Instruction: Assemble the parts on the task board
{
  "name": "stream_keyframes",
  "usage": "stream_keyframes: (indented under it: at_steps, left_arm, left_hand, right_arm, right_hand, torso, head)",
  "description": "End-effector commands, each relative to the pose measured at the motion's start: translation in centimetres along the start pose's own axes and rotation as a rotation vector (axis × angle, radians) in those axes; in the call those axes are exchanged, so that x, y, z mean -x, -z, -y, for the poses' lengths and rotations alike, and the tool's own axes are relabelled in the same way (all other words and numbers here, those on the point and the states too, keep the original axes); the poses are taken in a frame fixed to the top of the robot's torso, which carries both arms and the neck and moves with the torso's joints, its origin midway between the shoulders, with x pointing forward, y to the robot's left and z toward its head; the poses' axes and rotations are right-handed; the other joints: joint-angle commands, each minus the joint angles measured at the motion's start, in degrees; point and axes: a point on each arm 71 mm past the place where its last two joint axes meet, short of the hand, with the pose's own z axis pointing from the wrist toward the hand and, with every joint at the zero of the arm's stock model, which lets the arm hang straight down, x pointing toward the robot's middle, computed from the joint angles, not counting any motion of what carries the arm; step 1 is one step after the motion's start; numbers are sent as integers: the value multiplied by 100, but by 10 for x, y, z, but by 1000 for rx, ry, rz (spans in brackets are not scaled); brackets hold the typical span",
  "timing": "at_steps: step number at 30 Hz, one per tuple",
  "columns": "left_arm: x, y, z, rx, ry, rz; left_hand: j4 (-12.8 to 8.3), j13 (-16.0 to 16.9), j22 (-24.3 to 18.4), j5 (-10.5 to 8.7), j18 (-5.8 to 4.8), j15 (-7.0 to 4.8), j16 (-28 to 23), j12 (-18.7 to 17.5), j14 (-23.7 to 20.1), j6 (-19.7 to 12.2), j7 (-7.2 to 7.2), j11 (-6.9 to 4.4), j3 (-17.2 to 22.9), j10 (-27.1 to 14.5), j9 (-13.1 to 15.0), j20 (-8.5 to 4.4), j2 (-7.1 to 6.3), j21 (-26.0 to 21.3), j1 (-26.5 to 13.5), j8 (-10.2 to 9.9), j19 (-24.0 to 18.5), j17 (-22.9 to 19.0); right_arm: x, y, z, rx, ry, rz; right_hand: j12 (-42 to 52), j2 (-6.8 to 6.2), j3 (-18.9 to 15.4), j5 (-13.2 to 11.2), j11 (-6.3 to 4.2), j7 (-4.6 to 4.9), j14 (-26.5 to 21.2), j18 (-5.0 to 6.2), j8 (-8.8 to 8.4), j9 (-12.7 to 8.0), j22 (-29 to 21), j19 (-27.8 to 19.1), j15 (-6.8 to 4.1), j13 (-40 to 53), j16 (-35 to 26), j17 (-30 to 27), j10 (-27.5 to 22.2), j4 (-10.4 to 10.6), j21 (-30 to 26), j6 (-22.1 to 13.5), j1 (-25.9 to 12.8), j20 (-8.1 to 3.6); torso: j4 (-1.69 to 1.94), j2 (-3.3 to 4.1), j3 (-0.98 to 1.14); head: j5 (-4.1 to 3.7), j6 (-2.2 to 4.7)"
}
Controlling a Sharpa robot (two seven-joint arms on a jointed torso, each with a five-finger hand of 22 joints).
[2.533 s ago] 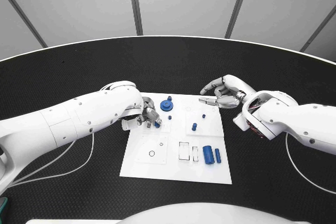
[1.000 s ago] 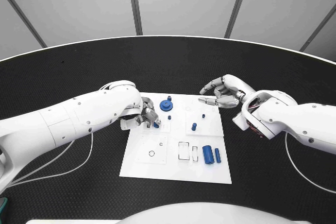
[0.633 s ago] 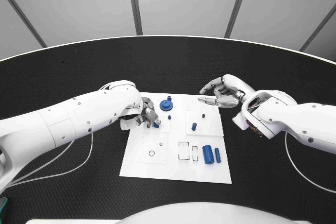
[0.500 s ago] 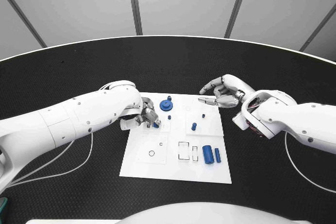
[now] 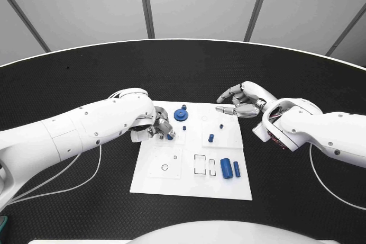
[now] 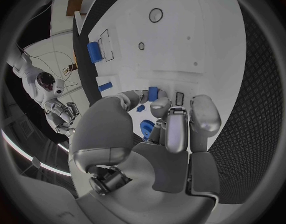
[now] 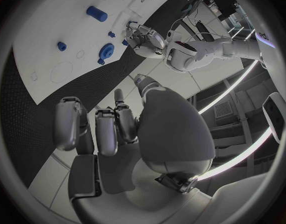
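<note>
White rectangular task board [image 5: 191,188] lies mid-table on the round black textured table [image 5: 91,69]. Left silver many-fingered hand [image 5: 161,126] sits over the board's left edge near the far end, fingers curled down around a small blue part [image 6: 147,128], fingertips pinching it; a second small blue piece [image 6: 153,91] shows just past the fingertips in the left wrist view, contact with it unclear. Round blue gear-like part with a peg [image 5: 181,115] stands on the board just beside that hand, toward the far edge. Two small blue pegs [image 5: 211,137] stand near the board's middle right, apart from both hands. Large blue cylinder [image 5: 226,168] and a thinner blue rod [image 5: 237,169] lie side by side at the board's near right, well apart from the hands. Right silver many-fingered hand [image 5: 240,103] hovers at the board's far right corner, fingers loosely curled and apart, holding nothing.
</note>
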Motion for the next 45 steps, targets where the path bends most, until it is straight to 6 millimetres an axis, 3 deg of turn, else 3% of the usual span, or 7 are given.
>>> stream_keyframes:
  at_steps: [1,22,30,45]
  left_arm:
    - [0,0,0,0,-6,-8]
    - [3,2,-1,0,-12,-8]
    - [6,8,-5,-8,-6,-5]
    - [12,17,-9,-20,-4,-20]
  left_hand:
    - [-738,3,18,28,-86,-12,-28,33,357,2,-27,-32,694,23,-5,41,17,10,81,-25,5,607]
    - [-730,25,4,-6,-81,-5,-31,52,356,2,-22,-26,695,36,-6,36,18,4,70,-28,-1,603]
    - [-670,-24,-39,-243,-76,12,-38,38,355,-45,-8,-9,714,-6,-2,48,66,-20,36,-37,-31,599]
    - [-662,-31,-49,-324,-74,16,-38,40,355,-58,-6,-7,719,-15,2,53,72,-26,35,-37,-40,600]
  right_arm:
    - [0,0,0,0,0,0]
    - [0,0,0,-2,0,-1]
    - [0,0,1,-3,1,0]
    - [0,-1,2,-5,2,0]
  right_hand:
    - [18,-15,23,23,-4,-10,421,51,22,-7,132,7,-54,517,-34,708,23,1,-32,3,51,-40]
    - [17,-18,33,28,-4,-10,422,53,24,-9,126,5,-55,516,-33,712,22,-2,-41,1,57,-41]
    - [17,-18,33,28,-4,-10,422,53,24,-9,126,5,-55,516,-33,712,22,-2,-41,1,57,-41]
    - [17,-18,33,28,-4,-10,422,53,24,-9,126,5,-55,516,-33,712,22,-2,-41,1,57,-41]
  torso:
    - [5,-1,0]
    - [8,-3,-6]
    - [6,-13,-8]
    - [0,-2,-6]
  head:
    - [-8,-10]
    - [-18,-12]
    - [-12,-1]
    - [1,29]
